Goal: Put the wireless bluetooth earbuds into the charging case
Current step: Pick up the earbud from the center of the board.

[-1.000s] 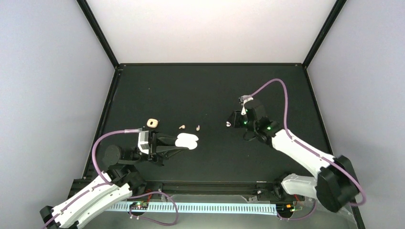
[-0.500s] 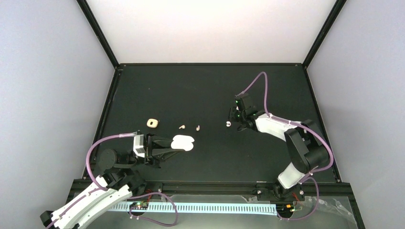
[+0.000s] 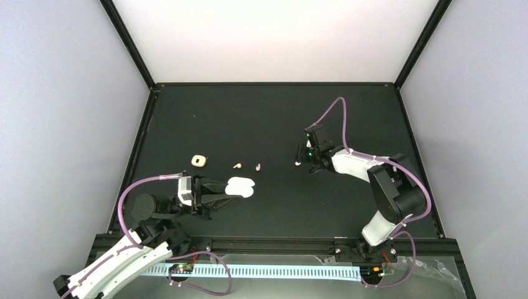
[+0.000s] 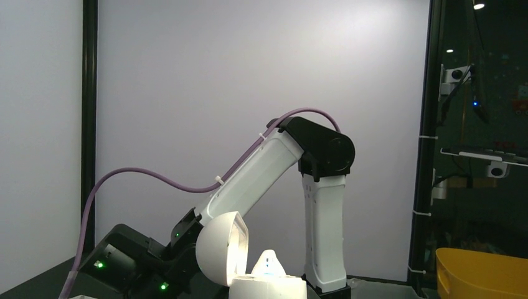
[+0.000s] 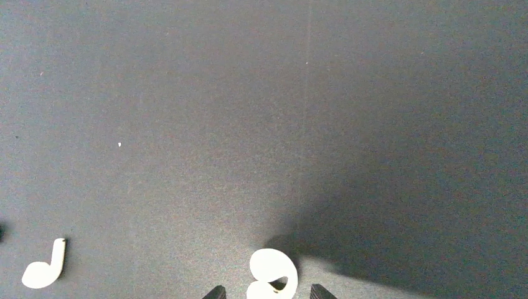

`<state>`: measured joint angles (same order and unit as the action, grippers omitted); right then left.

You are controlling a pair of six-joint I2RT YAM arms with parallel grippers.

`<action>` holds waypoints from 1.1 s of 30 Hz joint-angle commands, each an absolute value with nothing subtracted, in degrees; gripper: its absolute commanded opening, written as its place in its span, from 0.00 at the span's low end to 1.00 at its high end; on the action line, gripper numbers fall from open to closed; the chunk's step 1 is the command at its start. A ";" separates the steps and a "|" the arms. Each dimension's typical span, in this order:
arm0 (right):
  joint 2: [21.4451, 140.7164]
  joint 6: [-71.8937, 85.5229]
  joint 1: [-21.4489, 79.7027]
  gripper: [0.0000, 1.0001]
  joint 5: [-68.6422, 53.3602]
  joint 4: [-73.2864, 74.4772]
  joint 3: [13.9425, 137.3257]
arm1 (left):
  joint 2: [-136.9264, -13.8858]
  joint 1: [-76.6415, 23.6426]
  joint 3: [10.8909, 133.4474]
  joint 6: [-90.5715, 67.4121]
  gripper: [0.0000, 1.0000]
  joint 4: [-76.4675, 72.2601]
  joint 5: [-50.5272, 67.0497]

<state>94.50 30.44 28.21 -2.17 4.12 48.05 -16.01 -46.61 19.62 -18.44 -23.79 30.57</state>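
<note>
At the near left of the black table (image 3: 268,112), the left gripper (image 3: 228,189) is clenched on the white charging case (image 3: 241,186). Its lid (image 4: 219,250) stands open. The left wrist view shows a small white piece (image 4: 268,261) rising from the case body; whether it is a bud, I cannot tell. On the right half, the right gripper (image 3: 301,160) is low over a white bud (image 5: 273,271) that lies on the table. Its jaws are apart, one on each side, not touching the bud. A pale bud (image 3: 236,166) and a second pale bud (image 3: 258,167) lie on the table between the two grippers, outside the case. A beige block (image 3: 198,161) with a hole lies beyond the left gripper.
</note>
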 commanded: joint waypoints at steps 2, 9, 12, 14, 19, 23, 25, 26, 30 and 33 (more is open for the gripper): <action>95.78 33.36 28.04 0.37 -5.51 1.79 46.77 | -15.45 -46.77 19.91 -18.02 0.02 -24.42 30.14; 98.16 35.72 28.02 0.40 -6.50 1.99 47.48 | -15.07 -46.78 19.95 -17.96 0.02 -23.93 30.15; 98.69 36.69 28.09 0.40 -7.77 1.26 47.13 | -14.86 -46.76 19.95 -17.86 0.02 -23.59 30.07; 98.72 37.41 28.11 0.40 -8.75 0.74 46.95 | -14.80 -46.76 19.95 -17.77 0.02 -23.55 30.06; 97.74 39.68 28.53 0.40 -11.90 -0.37 46.79 | -15.07 -46.76 20.04 -17.61 0.02 -23.60 30.05; 98.42 40.85 29.34 0.40 -15.78 -0.81 48.39 | -15.44 -46.76 20.04 -17.87 0.02 -23.97 30.09; 99.25 40.77 29.88 0.40 -17.99 -0.56 49.70 | -15.68 -46.76 20.04 -18.00 0.01 -24.12 30.13; 99.21 40.58 30.22 0.40 -18.29 -0.12 50.18 | -15.73 -46.76 20.04 -17.97 0.01 -24.23 30.09; 96.35 38.39 30.63 0.40 -16.72 0.83 50.15 | -16.00 -46.76 20.04 -18.12 0.02 -24.30 30.35; 91.98 35.67 30.28 0.40 -10.67 3.13 49.44 | -15.57 -46.76 20.12 -18.19 0.02 -23.91 30.43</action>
